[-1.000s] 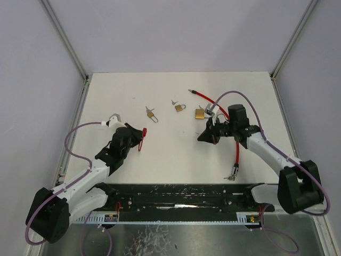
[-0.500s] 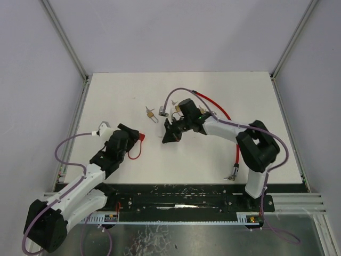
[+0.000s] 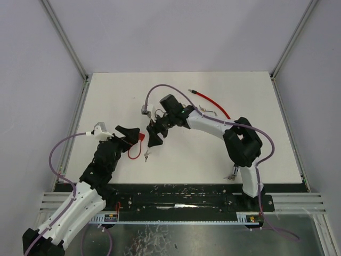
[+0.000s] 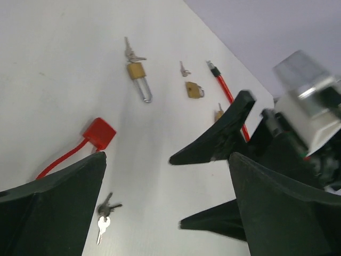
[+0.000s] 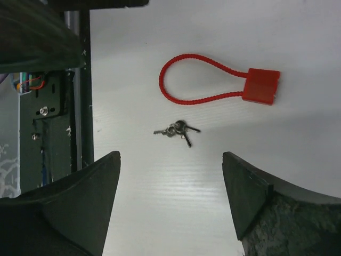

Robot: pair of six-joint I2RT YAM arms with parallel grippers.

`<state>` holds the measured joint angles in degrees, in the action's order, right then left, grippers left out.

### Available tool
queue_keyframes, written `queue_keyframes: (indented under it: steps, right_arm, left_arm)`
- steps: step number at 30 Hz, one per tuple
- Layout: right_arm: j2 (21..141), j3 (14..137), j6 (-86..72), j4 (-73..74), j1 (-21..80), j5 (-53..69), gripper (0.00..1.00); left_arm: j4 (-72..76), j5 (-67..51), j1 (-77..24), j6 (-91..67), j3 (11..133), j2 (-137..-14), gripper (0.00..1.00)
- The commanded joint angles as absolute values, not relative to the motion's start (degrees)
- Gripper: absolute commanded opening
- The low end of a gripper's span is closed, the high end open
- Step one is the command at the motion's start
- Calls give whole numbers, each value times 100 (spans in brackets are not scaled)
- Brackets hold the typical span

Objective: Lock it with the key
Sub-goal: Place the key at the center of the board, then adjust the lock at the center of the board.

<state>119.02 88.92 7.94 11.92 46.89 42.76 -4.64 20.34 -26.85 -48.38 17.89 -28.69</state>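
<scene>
A small red cable lock [image 3: 139,140] lies on the white table, its red block [image 4: 99,132] and loop [image 5: 181,80] both showing. A bunch of keys [image 3: 145,156] lies loose just beside it [image 5: 176,129] [image 4: 103,216]. My left gripper [image 3: 129,137] hovers open over the lock, holding nothing [image 4: 166,157]. My right gripper [image 3: 154,134] faces it from the right, also open and empty [image 5: 170,154], with the keys just ahead of its fingertips. In the left wrist view the right gripper's black fingers [image 4: 213,144] point toward me.
A brass padlock with a key in it [image 4: 136,71], a second brass padlock [image 4: 194,89] and a loose small key [image 4: 183,68] lie further back. A long red cable [image 3: 210,101] runs along the back right. The black base rail [image 3: 181,198] lines the near edge.
Both grippers have opened. The right arm has swung left across the table to the red lock. The lock and the keys now lie free on the table.
</scene>
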Motion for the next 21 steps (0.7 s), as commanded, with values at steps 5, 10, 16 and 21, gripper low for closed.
queue_keyframes:
  steps: [5, 10, 16, 21]
  right_arm:
    - [10119, 8699, 3240, 3322, 3319, 4284, 82]
    - [8854, 7732, 3140, 3037, 2869, 2309, 96]
    - [7945, 6682, 2458, 2843, 1598, 2258, 99]
    - [7455, 5693, 2533, 2500, 208, 2912, 99]
  left_arm:
    - [3021, -867, -2656, -3557, 1596, -3930, 100]
    - [2219, 1032, -4169, -1772, 3032, -5311, 94]
    - [2400, 3178, -5549, -163, 4262, -6682, 100]
    - [3443, 3148, -5491, 517, 4822, -7530, 100]
